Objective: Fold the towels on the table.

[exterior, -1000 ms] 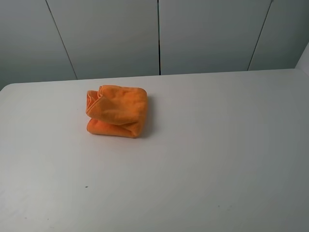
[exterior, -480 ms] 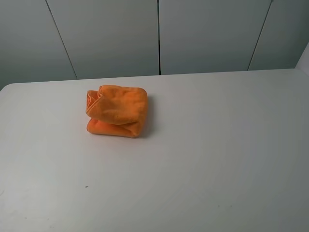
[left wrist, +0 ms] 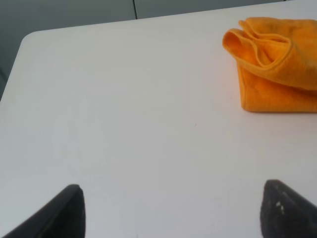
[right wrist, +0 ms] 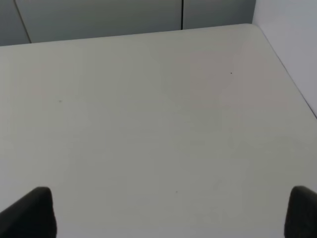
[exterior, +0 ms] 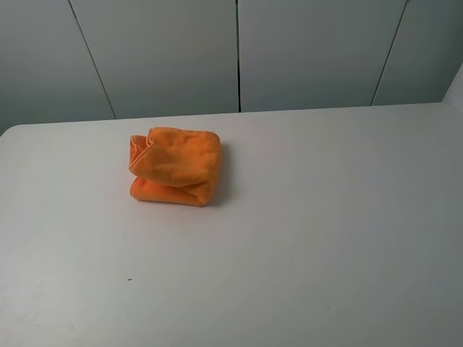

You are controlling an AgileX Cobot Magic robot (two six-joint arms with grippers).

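Observation:
The orange towel (exterior: 175,165) lies folded into a small thick bundle on the white table (exterior: 304,217), left of centre and toward the back. It also shows in the left wrist view (left wrist: 277,64), with its layered edges facing the camera. No arm shows in the exterior high view. My left gripper (left wrist: 173,210) is open and empty, well short of the towel, with only its two dark fingertips (left wrist: 64,210) in view. My right gripper (right wrist: 171,210) is open and empty over bare table. The towel's white label is hidden.
Grey wall panels (exterior: 239,54) stand behind the table's back edge. The table's rounded back-left corner (left wrist: 27,37) shows in the left wrist view and its right edge (right wrist: 287,69) in the right wrist view.

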